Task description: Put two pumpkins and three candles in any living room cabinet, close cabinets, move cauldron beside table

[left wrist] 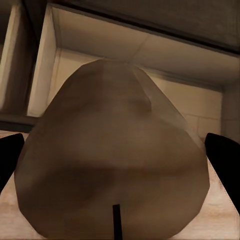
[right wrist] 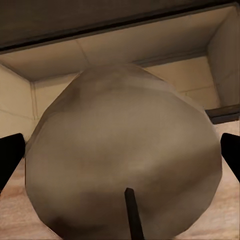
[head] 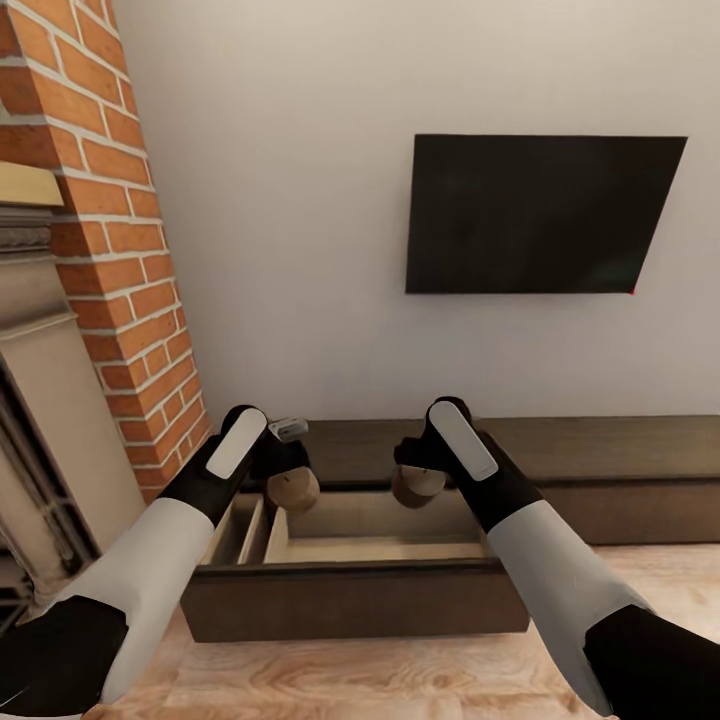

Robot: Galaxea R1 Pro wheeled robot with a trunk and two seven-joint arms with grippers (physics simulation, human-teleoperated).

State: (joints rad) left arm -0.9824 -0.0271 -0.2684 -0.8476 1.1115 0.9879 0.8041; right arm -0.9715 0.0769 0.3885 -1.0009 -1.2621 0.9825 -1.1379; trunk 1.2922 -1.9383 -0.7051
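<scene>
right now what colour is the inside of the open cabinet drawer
Pale beige inside the drawer, against its dark-brown front; the head view shows it best.

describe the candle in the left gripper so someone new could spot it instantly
Start at the brick column on the left; below it the long dark cabinet has one drawer pulled out. Two candles hang over it: this candle is the one nearer the bricks, held in the left gripper, not the right gripper's candle.

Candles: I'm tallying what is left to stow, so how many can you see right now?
2. One candle is in the left pincer, one candle in the right pincer, both above the open cabinet drawer. A third may be out of view.
</scene>
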